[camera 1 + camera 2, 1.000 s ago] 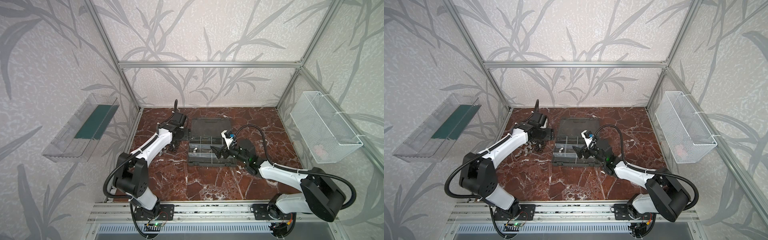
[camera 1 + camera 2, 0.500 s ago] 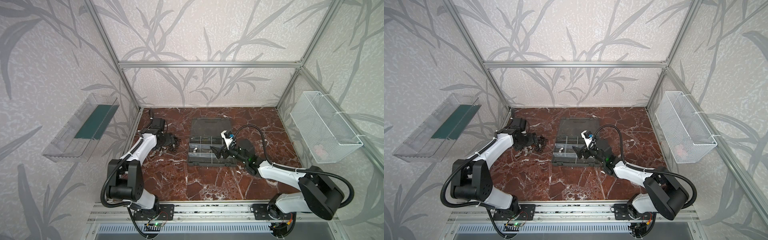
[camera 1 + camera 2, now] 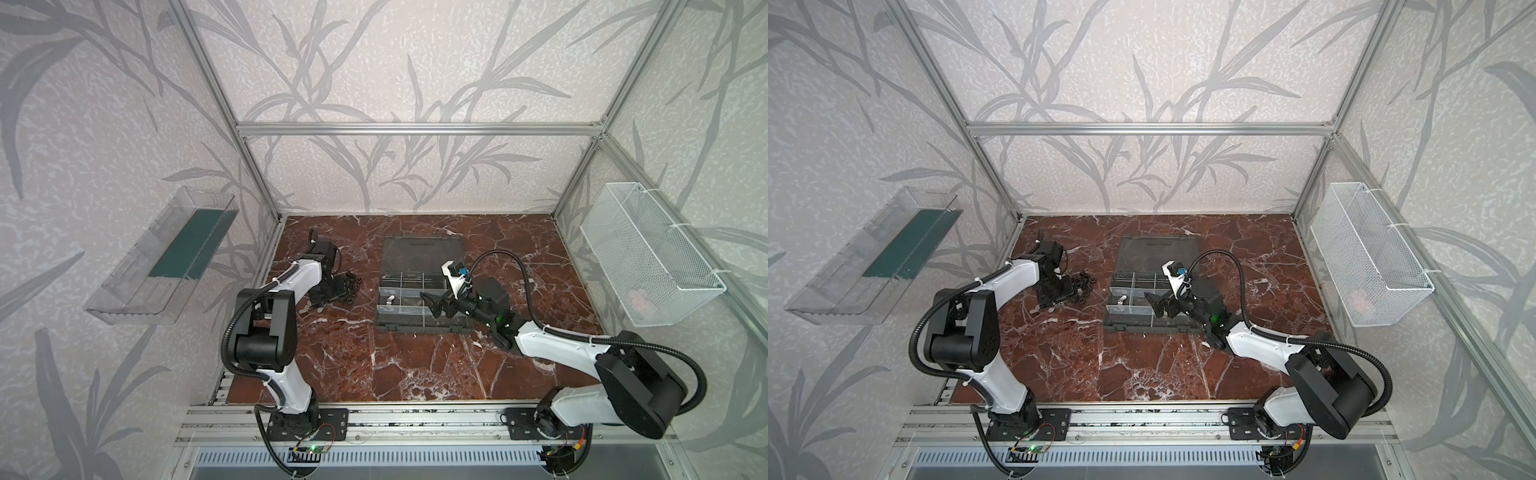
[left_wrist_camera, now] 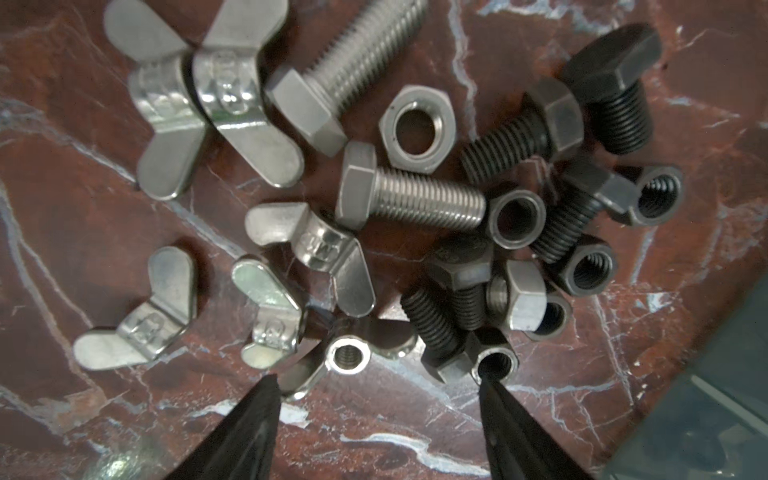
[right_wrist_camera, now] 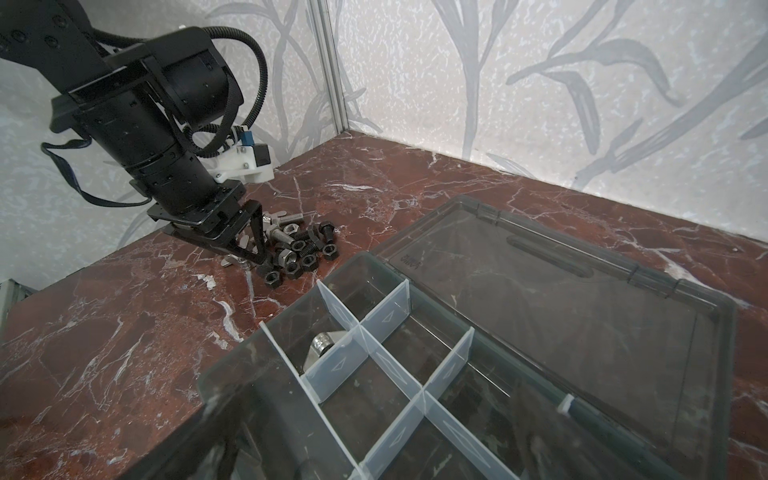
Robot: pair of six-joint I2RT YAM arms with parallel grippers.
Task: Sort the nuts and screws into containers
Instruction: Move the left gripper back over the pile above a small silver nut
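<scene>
- Left gripper [image 4: 376, 376]: lowered onto the loose hardware pile. Its fingers [image 4: 249, 428] stand partly apart, the tips either side of one silver wing nut [image 4: 347, 355], and they clamp nothing.
- Right gripper [image 3: 431, 305]: hovers over the right part of the organizer case [image 3: 419, 330]. Its fingers are spread wide and empty.
- Screws [image 4: 409, 195]: silver and black hex-head bolts lying on their sides in the pile on the tabletop [image 3: 415, 374]. The pile sits left of the case and apart from it.
- Nuts [image 4: 417, 126]: silver and black hex nuts mixed among the screws, several touching them.
- Wing nuts [image 4: 220, 116]: silver, at the pile's edge.
- Lid [image 5: 561, 299]: open, lying flat behind the case.
- Containers [image 5: 399, 307]: compartments with translucent dividers inside the case. One holds a silver wing-shaped piece [image 5: 324, 345].
</scene>
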